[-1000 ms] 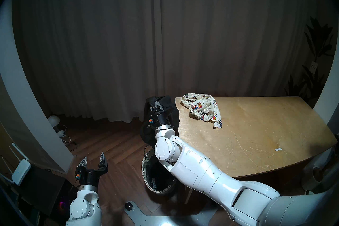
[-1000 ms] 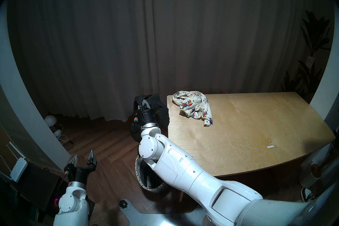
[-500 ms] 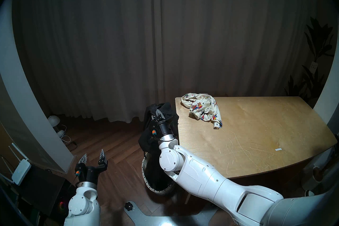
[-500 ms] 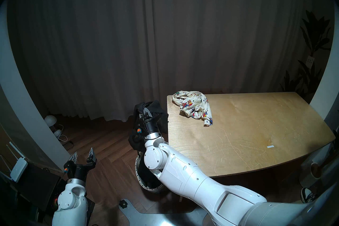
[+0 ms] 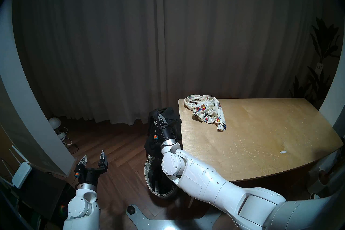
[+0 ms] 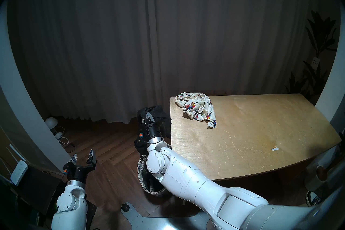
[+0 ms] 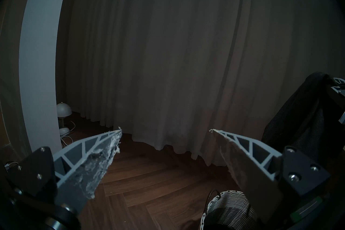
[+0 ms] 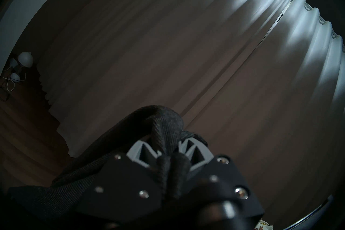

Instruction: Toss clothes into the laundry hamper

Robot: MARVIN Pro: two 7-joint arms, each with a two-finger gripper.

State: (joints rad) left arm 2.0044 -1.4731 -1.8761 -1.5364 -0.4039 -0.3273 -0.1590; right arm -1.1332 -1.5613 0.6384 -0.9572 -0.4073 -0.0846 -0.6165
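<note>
My right gripper (image 5: 160,118) (image 6: 148,116) (image 8: 166,149) is shut on a dark charcoal garment (image 5: 172,113) (image 8: 165,123). It holds the garment in the air just left of the wooden table (image 5: 261,140). The cloth hangs down past my wrist towards the woven laundry hamper (image 5: 147,171) (image 7: 229,207) on the floor below. Dark cloth with a white tag (image 5: 156,189) lies inside the hamper. A cream garment with bear prints (image 5: 205,112) (image 6: 196,108) lies crumpled on the table's far left corner. My left gripper (image 5: 93,155) (image 7: 165,129) is open and empty, low to the left of the hamper.
Curtains (image 5: 168,46) hang behind the hamper and the table. A white mushroom lamp (image 5: 55,122) with cables stands on the floor at far left, beside a white pillar (image 5: 37,112). A router (image 5: 21,171) is near my left arm, and a small white label (image 5: 283,152) lies on the table.
My right gripper has come down and a little nearer with the dark garment, so the cloth hangs lower over the hamper. My left arm has drifted slightly left, still open.
</note>
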